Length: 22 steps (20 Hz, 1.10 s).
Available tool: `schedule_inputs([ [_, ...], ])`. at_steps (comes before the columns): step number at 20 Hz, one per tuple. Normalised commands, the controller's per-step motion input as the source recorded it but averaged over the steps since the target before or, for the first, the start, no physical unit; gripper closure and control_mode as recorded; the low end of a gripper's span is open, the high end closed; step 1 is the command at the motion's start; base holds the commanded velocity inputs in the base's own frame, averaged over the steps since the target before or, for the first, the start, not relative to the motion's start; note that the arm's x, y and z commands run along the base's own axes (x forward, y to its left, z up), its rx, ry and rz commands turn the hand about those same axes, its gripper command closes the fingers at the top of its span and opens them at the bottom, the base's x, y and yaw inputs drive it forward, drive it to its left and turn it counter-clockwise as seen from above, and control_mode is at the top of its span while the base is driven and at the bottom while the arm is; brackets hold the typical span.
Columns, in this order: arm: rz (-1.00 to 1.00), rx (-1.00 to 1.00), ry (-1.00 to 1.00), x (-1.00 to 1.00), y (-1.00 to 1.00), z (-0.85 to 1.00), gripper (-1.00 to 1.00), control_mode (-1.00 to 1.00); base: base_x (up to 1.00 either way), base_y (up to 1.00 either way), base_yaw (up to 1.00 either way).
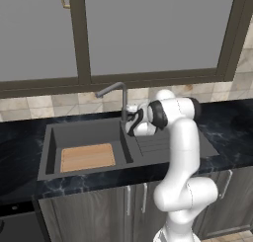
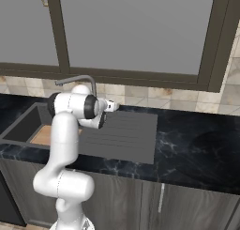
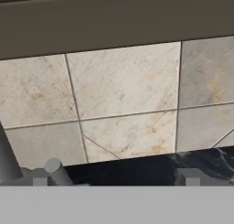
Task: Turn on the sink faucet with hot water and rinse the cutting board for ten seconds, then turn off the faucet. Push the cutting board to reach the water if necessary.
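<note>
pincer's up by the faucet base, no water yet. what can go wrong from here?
1. The open pincer faces the beige wall tiles, with the small grey side lever off near one fingertip; it may well miss or glance off it.
2. The slim dark grey faucet spout points toward the basin's back, while the light tan wooden cutting board lies near the front; water may miss it.

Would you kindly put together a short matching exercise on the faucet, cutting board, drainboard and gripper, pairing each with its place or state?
Things:
1. sink faucet
2. cutting board
3. drainboard
4. gripper

Places or states:
A. lying flat on the basin floor
B. ribbed, beside the basin
C. open, facing the tiled wall near the faucet base
D. upright behind the sink, spout angled over the basin

Pairs: 1-D, 2-A, 3-B, 4-C
</note>
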Motion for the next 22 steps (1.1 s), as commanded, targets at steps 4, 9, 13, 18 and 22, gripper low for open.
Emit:
schedule_inputs([
  [4,0.0,0.0,0.0,-0.34,-0.3,-0.08,-1.0,-1.0,0.0,0.0,0.0],
  [9,0.0,0.0,-0.02,-0.14,-0.32,-0.03,-1.0,-1.0,0.0,0.0,0.0],
  [13,0.0,0.0,-0.06,0.0,-0.27,0.0,-1.0,-1.0,0.0,0.0,0.0],
  [18,0.0,0.0,-0.04,0.0,-0.21,0.0,-1.0,-1.0,0.0,0.0,0.0],
  [22,0.0,0.0,-0.03,0.0,-0.22,0.0,-1.0,-1.0,0.0,0.0,0.0],
])
